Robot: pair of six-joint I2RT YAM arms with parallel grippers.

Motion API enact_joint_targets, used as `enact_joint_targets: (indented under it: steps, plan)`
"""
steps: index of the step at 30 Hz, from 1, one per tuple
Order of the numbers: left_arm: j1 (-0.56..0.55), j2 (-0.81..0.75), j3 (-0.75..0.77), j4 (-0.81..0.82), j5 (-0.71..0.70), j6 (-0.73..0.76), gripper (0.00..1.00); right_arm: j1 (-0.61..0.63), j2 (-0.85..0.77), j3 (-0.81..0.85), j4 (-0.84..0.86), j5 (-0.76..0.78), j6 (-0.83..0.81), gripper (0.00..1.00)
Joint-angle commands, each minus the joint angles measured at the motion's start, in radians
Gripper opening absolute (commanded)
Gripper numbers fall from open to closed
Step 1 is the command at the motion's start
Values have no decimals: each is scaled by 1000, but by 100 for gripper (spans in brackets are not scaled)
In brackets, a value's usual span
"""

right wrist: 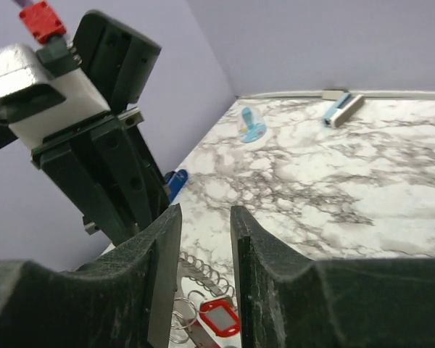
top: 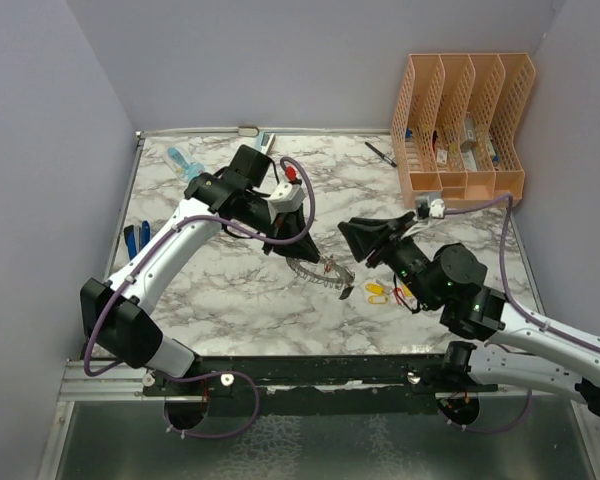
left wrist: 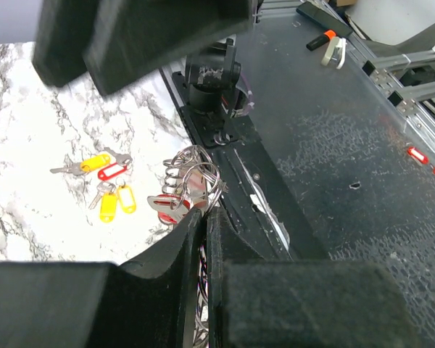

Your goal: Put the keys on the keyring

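- Top view: the left gripper (top: 302,248) is clamped on the upper edge of the keyring (top: 315,270) and holds it above the middle of the marbled tabletop (top: 230,300). The ring tilts down toward the right arm.
- Top view: the right gripper (top: 352,232) sits just beside the ring on its right. The jaw gap is too small to read from here.
- Top view: the loose keys (top: 380,291), with yellow tags, lie on the tabletop near the right arm and apart from the ring. The orange file organiser (top: 460,110) stands at the far right corner.
- Left wrist view: the left gripper's jaws are pinched tight around the ring's coiled rim. A red-tagged key (left wrist: 168,206) hangs from the coil, so at least one key is threaded. Several more lie on the marble, yellow tags and one red.
- Right wrist view: the right gripper (right wrist: 203,239) has its jaws parted and nothing between them; bare marble shows through the gap. The coil and the red tag sit just below the fingertips.
- Judgement: the step in hand looks like the gap between threadings, with one key on and the right gripper empty.
- Next move, as I read it: the right arm goes to the loose cluster, picks out a single key by its tag, and brings it to the coil end. The left arm must hold the ring steady. The keys lie bunched, so taking two at once is a risk.
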Motion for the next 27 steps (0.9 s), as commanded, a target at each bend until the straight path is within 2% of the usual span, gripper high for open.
enact_joint_targets:
  steps: [1,4,7,9,13,15,19,23,27]
  plan:
    - [-6,12,-12,-63,47,99,0,-3,-44,102,-244,217,2,33]
    - [-4,24,-1,-88,59,127,0,-2,-37,190,-519,328,90,31]
    - [-3,37,16,-112,55,155,0,-3,-17,263,-867,421,305,27]
    - [4,46,22,-118,43,166,0,-3,-22,266,-1003,428,412,26]
    - [36,50,25,-114,42,154,0,-2,3,243,-1141,405,511,25]
    - [56,45,17,-83,33,110,0,-2,41,230,-1185,397,549,26]
    - [100,15,-31,126,2,-133,0,-42,147,186,-1185,330,543,28]
    - [115,-11,-76,296,-57,-307,0,-186,227,165,-1097,200,405,29]
    - [120,-21,-96,371,-79,-390,0,-319,266,168,-1020,90,278,27]
